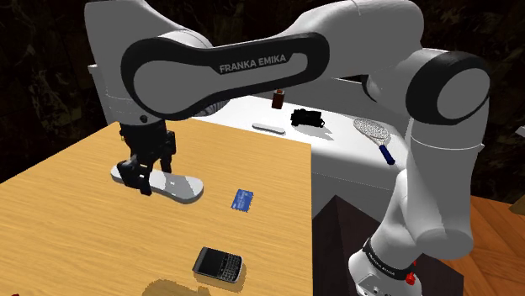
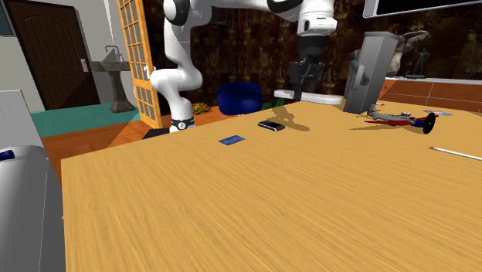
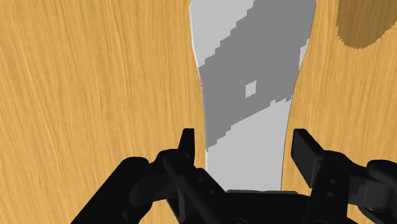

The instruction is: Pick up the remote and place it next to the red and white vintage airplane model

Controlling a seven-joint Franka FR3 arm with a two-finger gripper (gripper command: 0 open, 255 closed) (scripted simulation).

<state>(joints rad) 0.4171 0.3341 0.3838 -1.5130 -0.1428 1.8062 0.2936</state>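
The pale grey remote (image 3: 248,76) lies flat on the wooden table (image 1: 76,219); the gripper (image 1: 145,175) hangs low over one end, jaws wide, a finger on either side, neither touching; the airplane model (image 2: 398,120) sits well apart; a black phone (image 1: 219,265) and a blue card (image 1: 242,199) lie nearby.

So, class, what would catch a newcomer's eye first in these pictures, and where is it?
The big white arm sweeps across the shoulder view's top. Its black pincer stands open astride a pale remote on the wooden table. A small airplane model lies at the second exterior view's right.
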